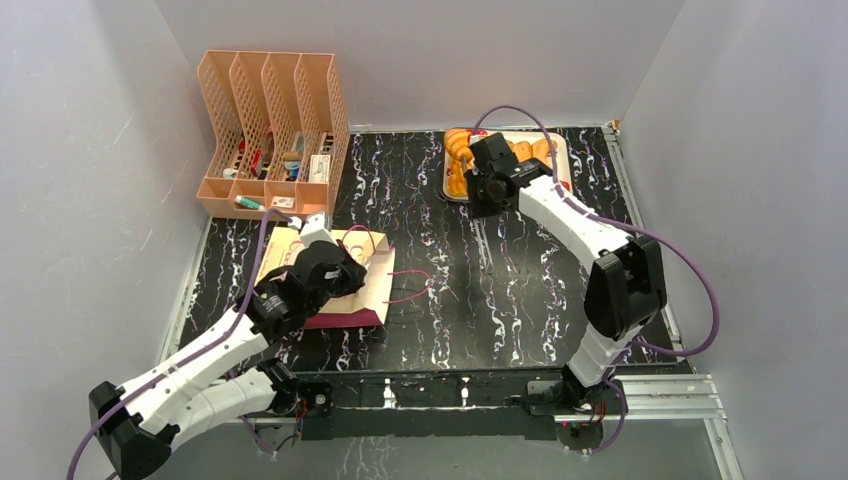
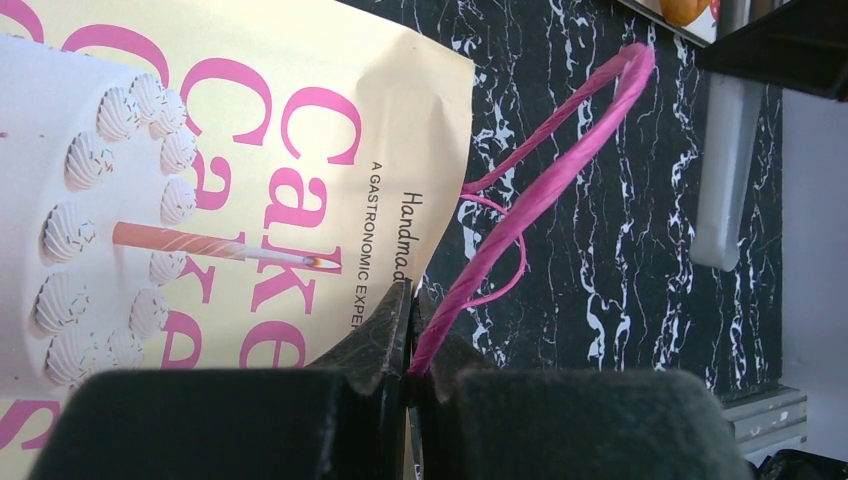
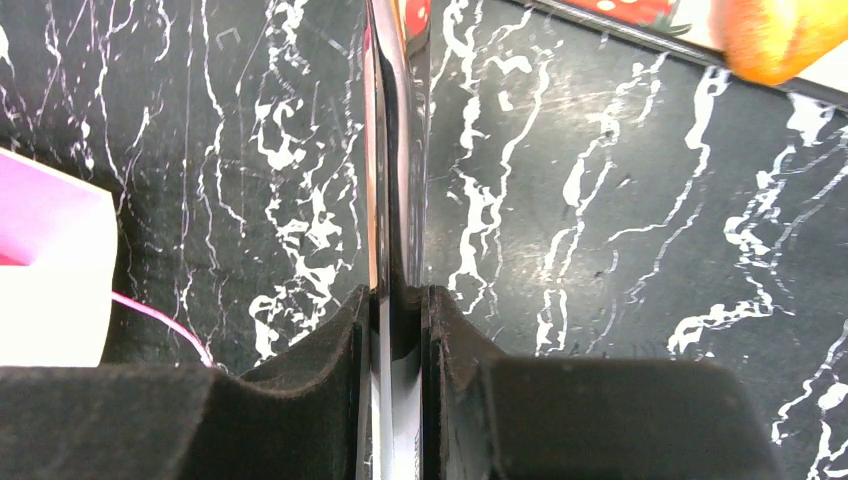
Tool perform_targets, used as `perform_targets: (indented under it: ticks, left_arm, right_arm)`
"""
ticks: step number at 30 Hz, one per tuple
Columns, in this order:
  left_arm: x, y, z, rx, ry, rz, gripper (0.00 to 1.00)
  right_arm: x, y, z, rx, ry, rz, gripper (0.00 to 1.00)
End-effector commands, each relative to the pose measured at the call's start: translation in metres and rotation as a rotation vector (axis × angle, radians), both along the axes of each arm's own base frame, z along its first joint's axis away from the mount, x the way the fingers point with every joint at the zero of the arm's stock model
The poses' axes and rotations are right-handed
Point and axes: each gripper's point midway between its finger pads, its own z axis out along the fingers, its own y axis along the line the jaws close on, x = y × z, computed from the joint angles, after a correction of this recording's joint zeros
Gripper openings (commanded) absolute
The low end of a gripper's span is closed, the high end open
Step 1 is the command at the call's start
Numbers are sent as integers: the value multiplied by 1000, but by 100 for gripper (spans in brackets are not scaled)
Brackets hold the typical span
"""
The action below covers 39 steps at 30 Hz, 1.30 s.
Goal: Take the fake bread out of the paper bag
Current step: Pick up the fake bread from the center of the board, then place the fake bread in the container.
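Note:
The paper bag [image 1: 368, 290] lies flat on the black marbled table at left centre, its "Cakes" print filling the left wrist view [image 2: 420, 110]. My left gripper [image 1: 352, 270] [image 2: 410, 312] sits over the bag, shut on its pink cord handle [image 2: 560, 170]. The fake bread [image 1: 459, 150] lies piled on a tray [image 1: 566, 165] at the back right. One orange piece shows in the right wrist view [image 3: 775, 35]. My right gripper [image 1: 478, 198] [image 3: 398, 295] is at the tray's near left corner, shut on a pair of shiny metal tongs.
A peach plastic file rack [image 1: 270, 120] with small items stands at the back left. A second loose handle loop [image 1: 410, 285] trails right of the bag. Grey walls close in on three sides. A corner of the bag shows in the right wrist view [image 3: 50, 290].

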Motion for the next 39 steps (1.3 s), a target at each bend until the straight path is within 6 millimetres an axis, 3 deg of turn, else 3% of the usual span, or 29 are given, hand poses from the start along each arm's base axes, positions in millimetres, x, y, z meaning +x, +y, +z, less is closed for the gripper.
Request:
perform_targets:
  ticks: [1, 10, 14, 18, 23, 24, 27, 31, 39]
  left_arm:
    - [4, -6, 7, 1, -19, -29, 0]
    - [2, -11, 3, 21, -3, -71, 0]
    - [2, -14, -1, 42, 11, -94, 0]
    - [2, -18, -5, 62, 28, -125, 0]
    - [1, -21, -11, 77, 49, -145, 0]
    - [1, -21, -12, 78, 52, -148, 0]
    - [0, -23, -14, 77, 59, -158, 1]
    - [-4, -24, -20, 67, 76, -164, 11]
    - [-5, -24, -18, 50, 76, -157, 24]
  right_arm:
    - [27, -14, 58, 40, -168, -65, 0]
    - [46, -70, 71, 15, -216, -209, 0]
    - [54, -91, 63, 21, -216, -263, 0]
    - [65, -106, 44, 33, -187, -301, 0]
    - [74, -101, 17, 56, -131, -302, 0]
    - [74, -101, 4, 49, -97, -306, 0]
    - [69, -100, -17, 46, -43, -319, 10]
    - [59, -102, -38, 40, 7, -342, 24]
    - [50, -106, -44, 36, 21, -362, 29]
